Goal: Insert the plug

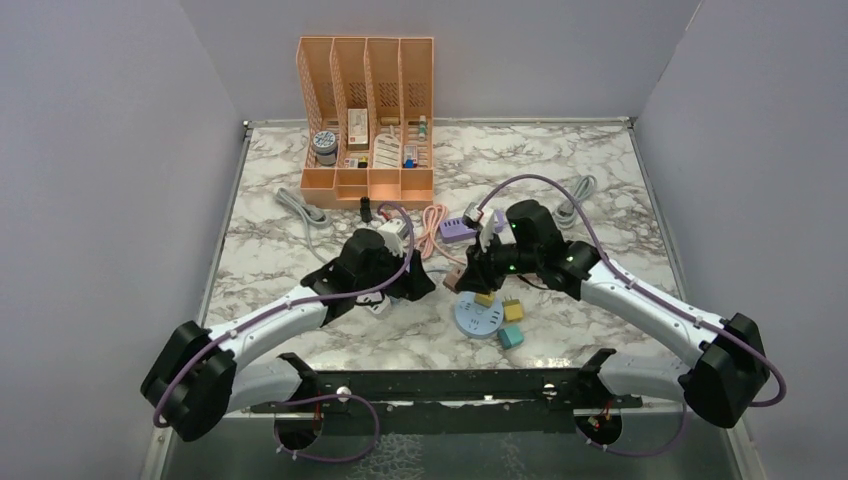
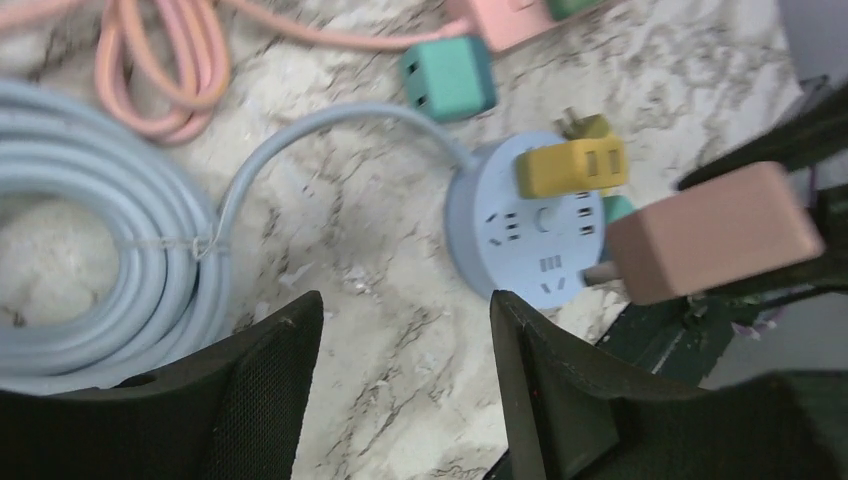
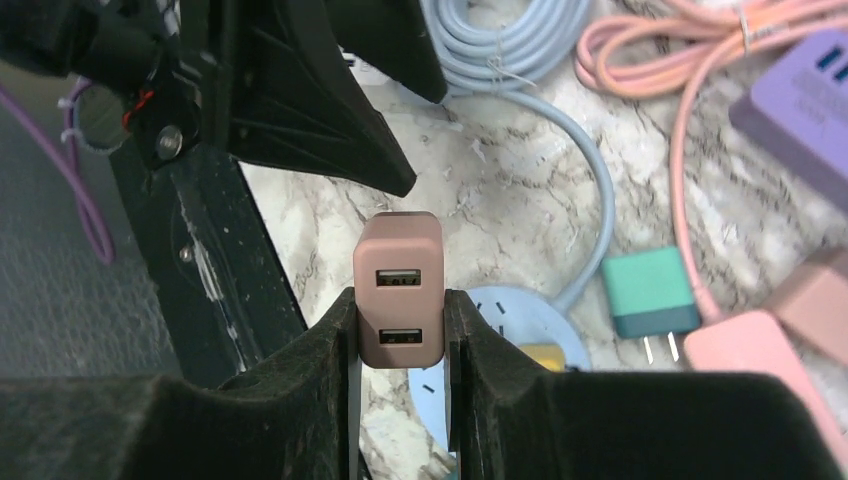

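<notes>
left gripper (image 2: pixel 405 330): jaws apart, empty | right gripper (image 3: pixel 400 320): jaws clamped | both arms angled inward

White-and-grey marble desk (image 1: pixel 620 180) before me, boxed by plain pale grey walls (image 1: pixel 100 150) left, right and far; light soft, even.

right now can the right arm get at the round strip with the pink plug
Probably yes: the right tool holds the pink plug close by the strip. Free sockets show beside the yellow plug, with nothing in between.
</notes>
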Action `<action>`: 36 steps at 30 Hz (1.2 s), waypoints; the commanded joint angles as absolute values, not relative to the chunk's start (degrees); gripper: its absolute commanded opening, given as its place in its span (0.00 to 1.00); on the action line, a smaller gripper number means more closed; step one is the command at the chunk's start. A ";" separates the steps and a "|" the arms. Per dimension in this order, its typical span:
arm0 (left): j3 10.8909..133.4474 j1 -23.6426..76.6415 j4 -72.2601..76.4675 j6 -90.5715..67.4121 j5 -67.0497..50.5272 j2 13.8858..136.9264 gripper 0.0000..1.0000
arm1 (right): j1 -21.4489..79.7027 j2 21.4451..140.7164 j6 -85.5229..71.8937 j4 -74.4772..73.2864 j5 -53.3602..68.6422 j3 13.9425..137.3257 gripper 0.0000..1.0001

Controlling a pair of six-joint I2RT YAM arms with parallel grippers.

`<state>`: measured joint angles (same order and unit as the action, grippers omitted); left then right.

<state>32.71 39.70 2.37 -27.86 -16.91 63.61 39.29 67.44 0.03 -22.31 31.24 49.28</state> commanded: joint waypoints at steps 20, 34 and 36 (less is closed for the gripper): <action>45.79 37.62 -12.78 -36.19 15.81 90.37 0.43 | 53.08 69.06 -30.87 -29.74 -2.35 47.05 0.01; 53.61 34.19 -13.64 -31.32 6.46 95.70 0.42 | 54.76 70.71 -12.91 -25.23 5.90 47.53 0.01; 54.15 34.19 -13.86 -31.05 5.24 95.27 0.43 | 54.73 70.59 -8.06 -25.02 6.21 47.54 0.01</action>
<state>52.82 35.44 -14.02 -33.87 7.16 94.13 54.28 70.70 -19.22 -28.53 2.83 45.78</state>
